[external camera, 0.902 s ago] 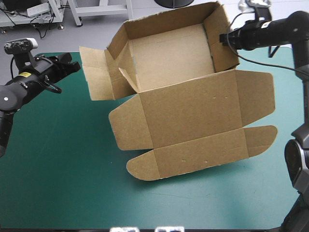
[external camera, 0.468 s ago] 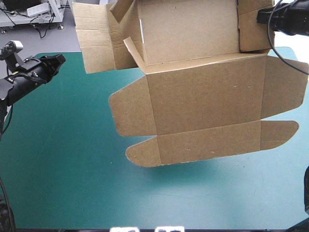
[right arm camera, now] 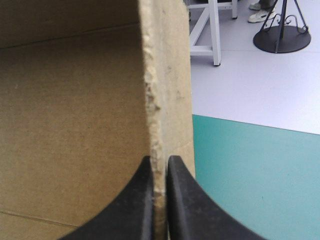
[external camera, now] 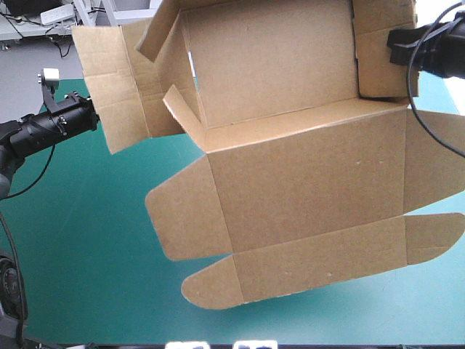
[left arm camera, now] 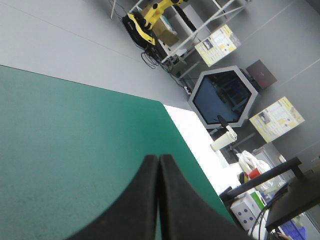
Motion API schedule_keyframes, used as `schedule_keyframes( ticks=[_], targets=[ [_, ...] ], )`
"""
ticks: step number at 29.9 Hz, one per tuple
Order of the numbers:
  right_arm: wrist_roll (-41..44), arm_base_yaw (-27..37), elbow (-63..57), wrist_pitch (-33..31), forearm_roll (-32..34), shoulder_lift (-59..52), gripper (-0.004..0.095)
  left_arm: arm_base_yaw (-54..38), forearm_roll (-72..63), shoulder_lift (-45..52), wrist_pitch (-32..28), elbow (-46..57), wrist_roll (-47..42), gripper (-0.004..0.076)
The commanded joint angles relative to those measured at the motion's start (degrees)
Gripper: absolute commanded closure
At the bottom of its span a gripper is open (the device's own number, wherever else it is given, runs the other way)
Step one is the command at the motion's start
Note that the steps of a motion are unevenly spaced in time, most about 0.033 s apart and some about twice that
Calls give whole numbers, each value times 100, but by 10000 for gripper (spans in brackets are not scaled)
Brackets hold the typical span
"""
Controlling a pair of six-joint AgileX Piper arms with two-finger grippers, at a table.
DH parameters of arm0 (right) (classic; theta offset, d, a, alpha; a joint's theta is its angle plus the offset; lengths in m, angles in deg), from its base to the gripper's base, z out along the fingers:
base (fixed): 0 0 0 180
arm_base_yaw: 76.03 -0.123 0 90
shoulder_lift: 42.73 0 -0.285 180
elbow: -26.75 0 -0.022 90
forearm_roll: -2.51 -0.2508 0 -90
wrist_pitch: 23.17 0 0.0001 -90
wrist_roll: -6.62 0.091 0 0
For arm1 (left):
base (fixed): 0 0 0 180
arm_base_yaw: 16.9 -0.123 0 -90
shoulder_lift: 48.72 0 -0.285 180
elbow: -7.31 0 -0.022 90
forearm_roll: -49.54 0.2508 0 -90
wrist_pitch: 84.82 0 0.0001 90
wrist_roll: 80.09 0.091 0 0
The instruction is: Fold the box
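In the high view, the box [external camera: 276, 80] hung clear of the counter [external camera: 87, 254], raised over its far right part and tipped so that its hollow faced the camera. The right pincer [external camera: 396, 47] held it by the right-hand wall. The back and right walls stood up around the floor, so we judged the tray about half formed. The left side flap [external camera: 109, 80] splayed outward, untucked, and an inner tab beside it stood loose. The lid [external camera: 305, 182] and its front tuck strip [external camera: 320, 262] hung open and flat toward the counter's near edge. The left pincer [external camera: 89, 116] sat just beside the splayed flap's outer edge, over the counter's far left part; we could not tell whether it touched the board. In the left wrist view, the left pincer [left arm camera: 159, 159] was clenched on nothing, with its black fingers meeting in one point and the teal-green cover just ahead of them. In the right wrist view, the right pincer [right arm camera: 160, 160] was nipped onto the raw edge of the brown wall, with the board sandwiched between its fingers. As we judged it, the left wall had yet to be raised and tucked, and the box set down again.
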Motion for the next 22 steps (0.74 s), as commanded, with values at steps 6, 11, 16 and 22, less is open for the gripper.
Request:
schedule_keyframes(
  ticks=[6, 11, 16, 22],
  targets=[
    [-432, 18, -1222, 371, -791, -451, 909, 278, -238, 413, 760, -182, 115, 733],
    [-668, 9, -1834, 678, -804, -454, 908, 705, -194, 612, 760, -182, 115, 733],
    [-965, 9, -2264, 1062, -1049, -454, 908, 1040, -61, 791, 760, -182, 115, 733],
    [-1155, 9, -2550, 1446, -1137, -454, 907, 1244, -84, 806, 750, -182, 102, 733]
  ],
)
